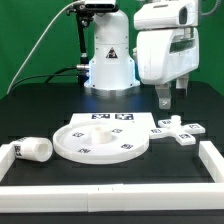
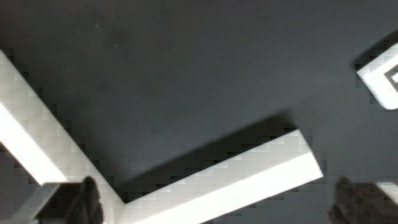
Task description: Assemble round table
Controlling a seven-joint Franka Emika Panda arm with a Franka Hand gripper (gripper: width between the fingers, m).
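Black tabletop [image 1: 40,105] is carrying your parts. The round disc [image 1: 100,140] is lying flat at centre, the cross-shaped foot [image 1: 178,128] just beside it, and the short leg [image 1: 30,149] well apart. Your gripper [image 1: 172,100] is hovering off to the side of the foot, jaws spread, grasping nothing.

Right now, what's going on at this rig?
The Panda arm's tool hangs open over the black table, holding nothing, near the small white cross-shaped foot piece. All parts lie loose. The large white rimmed round disc sits in the middle. The short white cylinder leg lies on its side by the white border wall at the exterior view's left. Nothing is joined yet.
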